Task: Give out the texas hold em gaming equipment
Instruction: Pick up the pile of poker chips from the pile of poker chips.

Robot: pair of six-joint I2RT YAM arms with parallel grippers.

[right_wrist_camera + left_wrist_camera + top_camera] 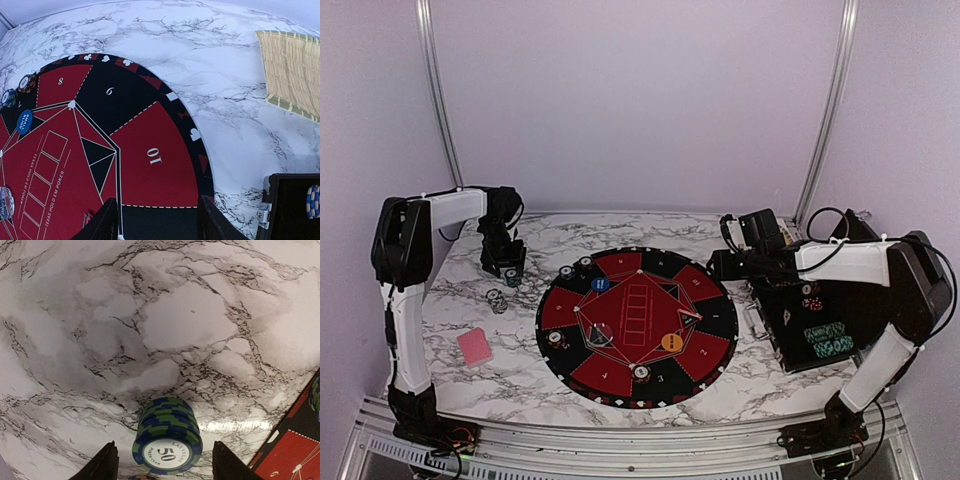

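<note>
**Blue-and-green chips stand between parted left fingers**

Closest to the left wrist lens, a chip stack stands on the marble tabletop. It is blue with green edge stripes, and its white top label reads "50" and "Las Vegas". The left end effector straddles it with its jaws apart. A strip of marble shows between each finger and the stack, so nothing is clamped. A corner of the round black-and-red mat enters at lower right.

From overhead that stack is only a dark blot under the left end effector, at the far left of the tabletop and off the mat. Only the overhead view gives the layout:
- Two more chip stacks stand just beside the stack.
- A pink-backed card lies face down, nearer the arm's base.
- A blue button and an orange button lie on the mat.
- Small rim stacks sit spaced around the mat's edge.
- An open black case sits to the right with more chips inside.

The right wrist view alone makes the mat's print legible: seat numbers such as "8" and "10", and "Texas Hold Em Poker" along the centre boxes. The right end effector hangs over the mat's edge, its jaws apart with nothing between them. This view also shows a straw-coloured woven pad on the far marble. Blue-and-white chips stand on edge in the case's corner.
</note>
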